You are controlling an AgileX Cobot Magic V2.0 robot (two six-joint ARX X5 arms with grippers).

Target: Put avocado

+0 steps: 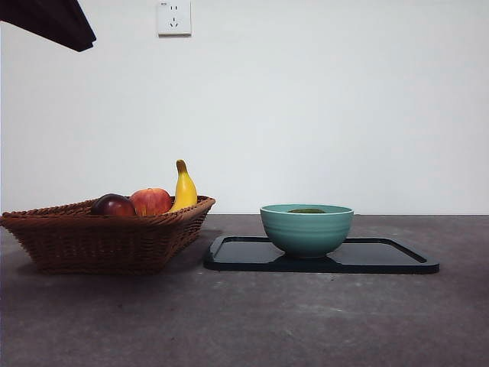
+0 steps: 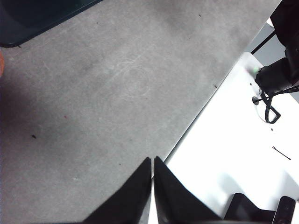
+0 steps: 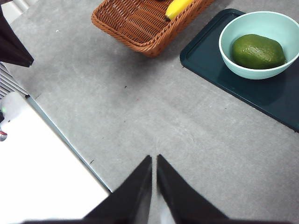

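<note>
The dark green avocado [image 3: 258, 51] lies inside the teal bowl [image 3: 233, 35], which stands on the dark tray [image 3: 210, 70]. In the front view only the avocado's top [image 1: 306, 210] shows above the bowl's rim [image 1: 306, 229]. My right gripper [image 3: 153, 161] is shut and empty, held above bare table well away from the bowl. My left gripper [image 2: 152, 162] is shut and empty over the table's edge, far from the bowl. A black arm tip [image 1: 53, 23] shows at the top left corner of the front view.
A wicker basket [image 1: 107, 233] left of the tray [image 1: 321, 256] holds a banana [image 1: 183, 189], a red apple [image 1: 150, 201] and a dark red-purple fruit [image 1: 113, 205]. The basket [image 3: 140, 23] and banana [image 3: 177, 7] also show in the right wrist view. A white surface [image 2: 233, 154] borders the table.
</note>
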